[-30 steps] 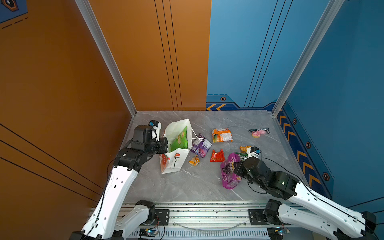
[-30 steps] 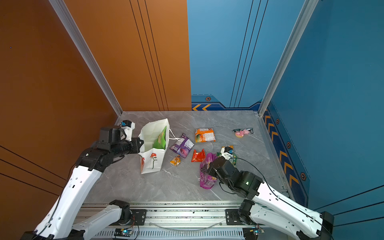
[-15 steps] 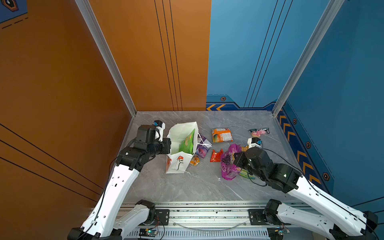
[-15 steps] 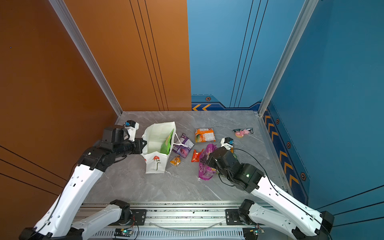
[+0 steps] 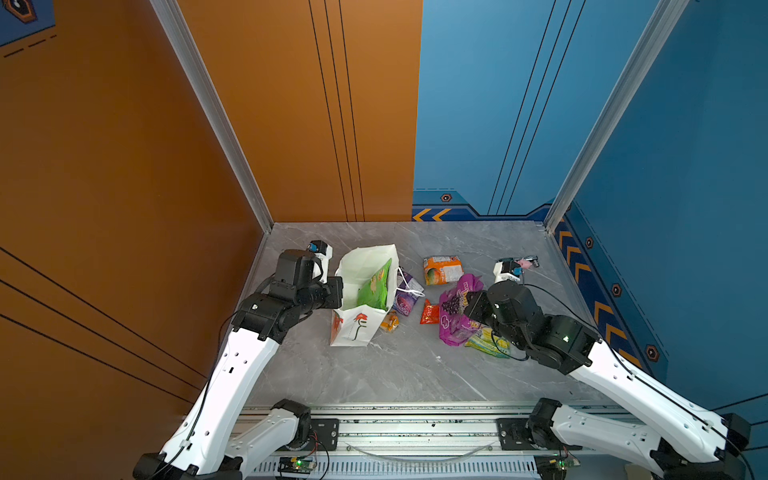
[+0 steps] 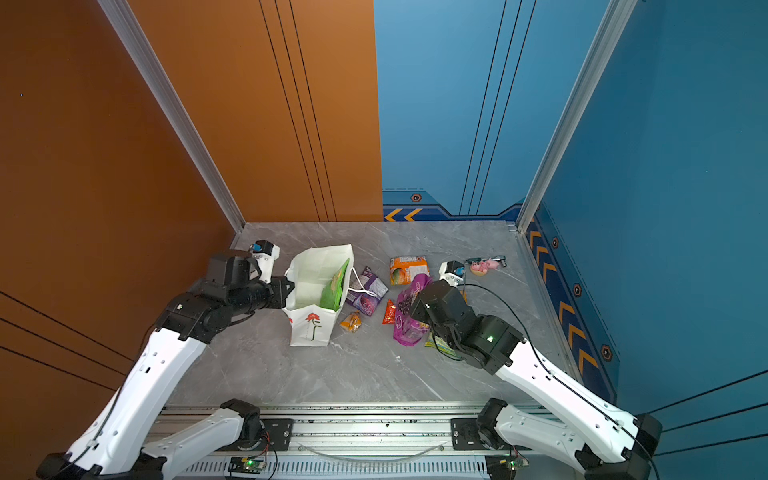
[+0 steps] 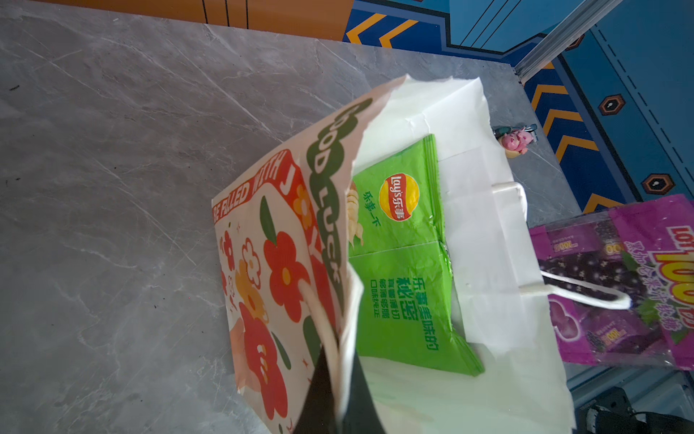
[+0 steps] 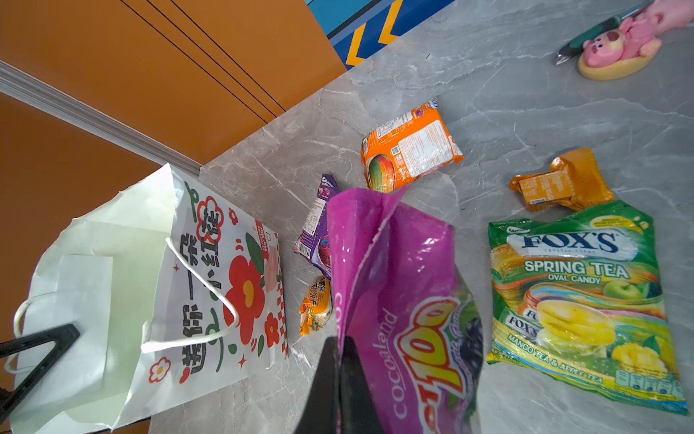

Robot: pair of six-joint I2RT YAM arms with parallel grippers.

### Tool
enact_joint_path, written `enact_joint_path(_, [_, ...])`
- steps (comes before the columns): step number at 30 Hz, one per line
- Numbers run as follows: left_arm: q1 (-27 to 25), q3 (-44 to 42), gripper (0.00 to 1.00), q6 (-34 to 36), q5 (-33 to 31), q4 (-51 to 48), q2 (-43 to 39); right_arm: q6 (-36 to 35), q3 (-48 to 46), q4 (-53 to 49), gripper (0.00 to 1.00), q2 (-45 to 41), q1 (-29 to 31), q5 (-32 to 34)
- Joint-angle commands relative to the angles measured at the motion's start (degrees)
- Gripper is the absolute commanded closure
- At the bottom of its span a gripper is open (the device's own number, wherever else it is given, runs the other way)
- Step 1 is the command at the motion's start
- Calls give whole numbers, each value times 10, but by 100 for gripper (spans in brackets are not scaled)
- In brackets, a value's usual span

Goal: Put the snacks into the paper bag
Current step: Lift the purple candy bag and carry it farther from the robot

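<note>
Chip packet [image 5: 374,286] stands in the paper bag [image 5: 353,332], other snacks [image 5: 442,270] to its right.

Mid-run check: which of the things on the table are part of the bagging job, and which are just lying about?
Job:
paper bag; green chip packet, already inside it; magenta packet; purple packet; orange packet; green-yellow candy packet; small red packet; small orange-yellow packet beside the bag; second orange-yellow packet by the candy packet.

Lying about:
pink toy figurine; pen beside it.
</note>
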Motion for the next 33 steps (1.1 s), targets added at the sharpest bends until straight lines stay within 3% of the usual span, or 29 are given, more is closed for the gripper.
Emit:
enact_joint_path(1, [-4, 17, 100, 1, -14, 5, -1, -26, 48, 44, 100, 3, -7, 25])
enact_joint_path(21, [-5, 24, 100, 5, -14, -1, 5, -107, 250, 50, 100, 113, -13, 38])
enact_joint_path(33, [-5, 27, 100, 1, -12, -3, 9, -152, 406, 58, 100, 203, 20, 24])
